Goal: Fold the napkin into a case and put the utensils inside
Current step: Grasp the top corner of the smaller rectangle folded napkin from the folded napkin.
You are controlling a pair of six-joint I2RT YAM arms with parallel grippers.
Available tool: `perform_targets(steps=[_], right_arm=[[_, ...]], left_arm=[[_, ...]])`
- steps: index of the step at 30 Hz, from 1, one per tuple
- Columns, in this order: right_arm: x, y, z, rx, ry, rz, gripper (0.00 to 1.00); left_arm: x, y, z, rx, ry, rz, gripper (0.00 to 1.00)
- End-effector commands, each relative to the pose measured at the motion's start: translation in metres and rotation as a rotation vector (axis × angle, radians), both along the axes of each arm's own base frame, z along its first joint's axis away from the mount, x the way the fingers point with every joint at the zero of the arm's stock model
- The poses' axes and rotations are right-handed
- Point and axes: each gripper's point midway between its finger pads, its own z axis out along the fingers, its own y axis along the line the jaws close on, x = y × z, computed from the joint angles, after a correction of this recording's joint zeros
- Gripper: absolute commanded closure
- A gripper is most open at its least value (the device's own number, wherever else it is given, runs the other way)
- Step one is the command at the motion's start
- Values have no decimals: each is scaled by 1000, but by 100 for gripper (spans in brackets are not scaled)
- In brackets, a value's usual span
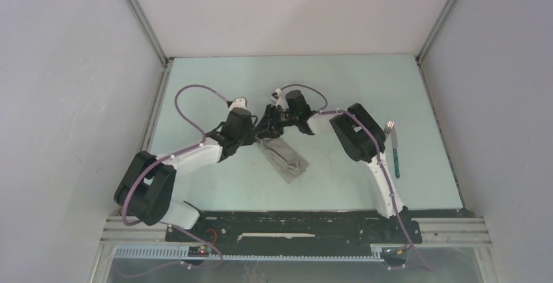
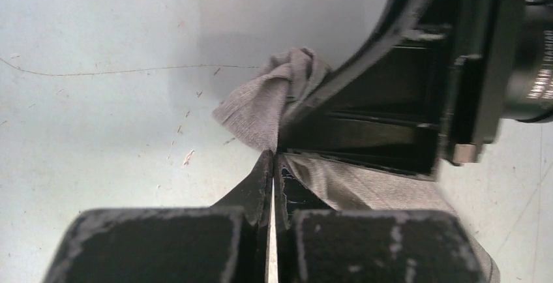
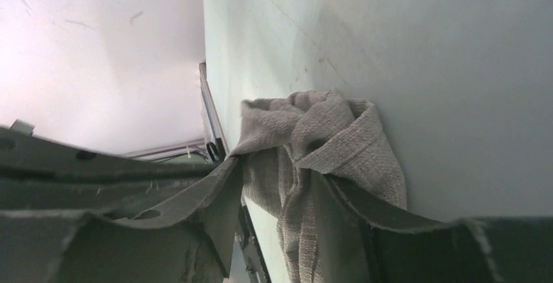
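Napkin (image 1: 285, 159): one piece of taupe-grey cloth, folded into a narrow strip. It lies near the middle of the pale green tabletop (image 1: 215, 185), a little closer to the near edge than to the far one. The strip runs on a slant, its far end pointing toward the far-left corner and its near end toward the near-right corner. The near part lies flat, while the far end is gathered into a loose, crumpled bunch, seen in both wrist views (image 2: 254, 110) (image 3: 326, 139).

Two grippers meet at that bunched far end. The left gripper (image 2: 272, 159) comes in from the left side. Its fingers are pressed together with only a sliver of light between them further back, and the tips pinch a fold of the cloth where the bunch begins. The right gripper (image 3: 287, 185) reaches in from the right, just beside the left one and almost touching it in the overhead view. Its jaws stand apart, one finger on either side of the gathered cloth, which sits loosely between them without being squeezed flat.

One fork (image 1: 394, 152) is in view. It has silver tines and lies flat beside a knife with a dark teal handle, close to the right edge of the tabletop. It runs roughly parallel to that edge with its tines toward the far side, well apart from the napkin and both grippers
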Motion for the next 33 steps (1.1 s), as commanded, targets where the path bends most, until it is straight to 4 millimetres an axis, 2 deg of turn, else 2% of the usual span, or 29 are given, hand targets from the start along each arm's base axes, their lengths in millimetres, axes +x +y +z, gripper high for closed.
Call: perform_targets(steps=[1,4,7,13,19,21,23,24,29,31,33], right_arm=[[-11,-20,43,67,-17,35,46],[-19,-25,59,76,-27,61,45],[-24,-28,65,82,-24,65,45],[-26,-34,51,33,-14,46,45],[-16,-32,44,77,1,12,63],[-12,-29,37,89,14,-6,71],[-11,-25,24,83,49,-11,84],[-12,-22,18,77,62,-11,86],[-14,-1,-1,22,76,1,90],[-21,11,-4,-16,58,28,91],[-21,13,-4,-41,35,41,88]], left_arm=[[5,2,3,-28,-13,24,100],[2,2,-6,-29,12,31,100],[2,3,-6,-25,6,29,100],[4,-1,6,-47,-16,12,100],[3,-3,7,-57,-19,-1,100],[2,-4,8,-59,-19,-9,100],[2,-6,9,-63,-24,-21,100],[2,-7,10,-63,-26,-26,100],[3,-9,12,-60,-30,-48,100],[6,-12,11,-59,-27,-56,100],[6,-12,11,-60,-24,-52,100]])
